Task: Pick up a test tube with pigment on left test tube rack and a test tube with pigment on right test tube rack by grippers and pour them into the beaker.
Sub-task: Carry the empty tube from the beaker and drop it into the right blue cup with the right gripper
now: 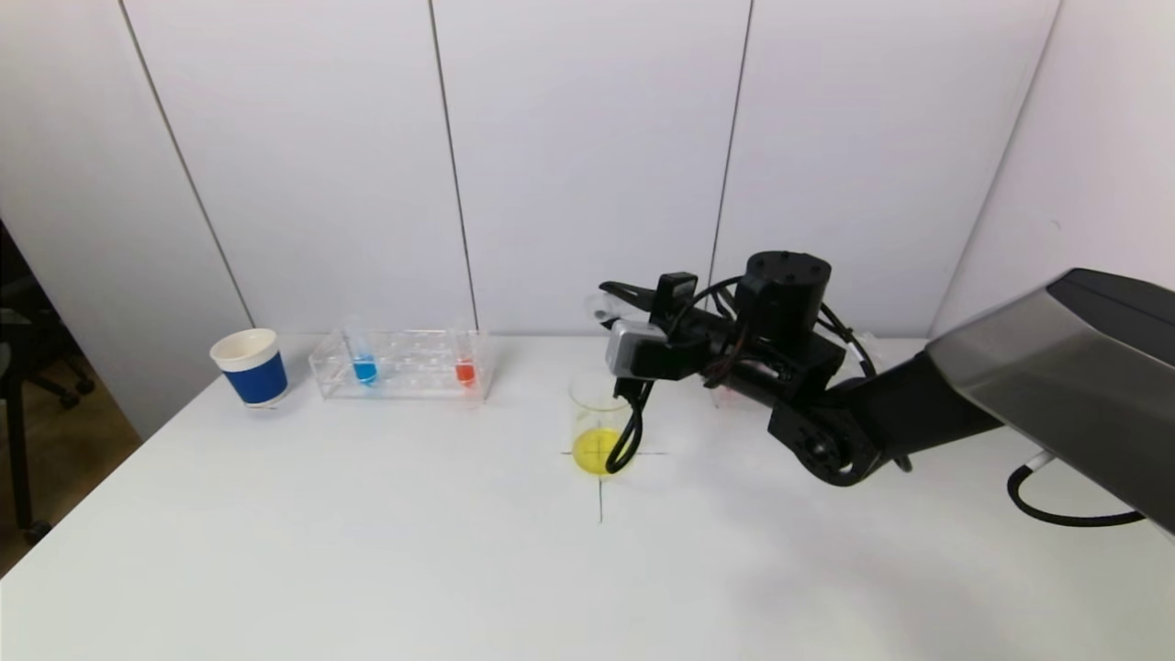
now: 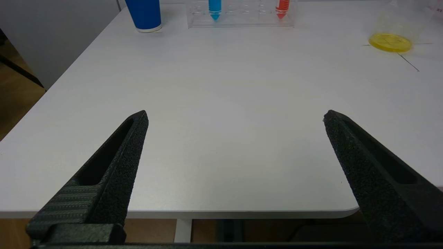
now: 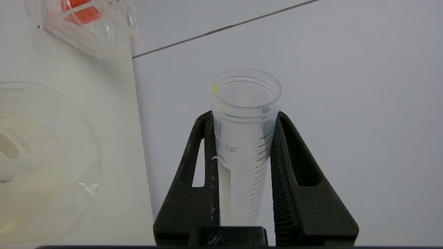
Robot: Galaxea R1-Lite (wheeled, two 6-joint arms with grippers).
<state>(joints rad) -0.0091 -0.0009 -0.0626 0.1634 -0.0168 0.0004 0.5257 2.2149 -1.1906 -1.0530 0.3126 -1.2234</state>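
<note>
My right gripper (image 1: pixel 613 296) is shut on a clear, empty test tube (image 3: pixel 245 90), held tilted with its mouth above the beaker (image 1: pixel 597 418). A yellow drop clings to the tube's rim. The beaker holds yellow liquid and also shows in the right wrist view (image 3: pixel 41 166) and the left wrist view (image 2: pixel 391 41). The left rack (image 1: pixel 404 363) holds a blue tube (image 1: pixel 364 367) and a red tube (image 1: pixel 465 370). The right rack is mostly hidden behind my right arm. My left gripper (image 2: pixel 236 116) is open and empty, raised well above the table near its front edge, out of the head view.
A blue paper cup (image 1: pixel 250 367) stands left of the left rack. The beaker sits on a cross drawn on the white table (image 1: pixel 367 532). A black cable (image 1: pixel 1056 509) hangs from my right arm. The wall runs close behind the racks.
</note>
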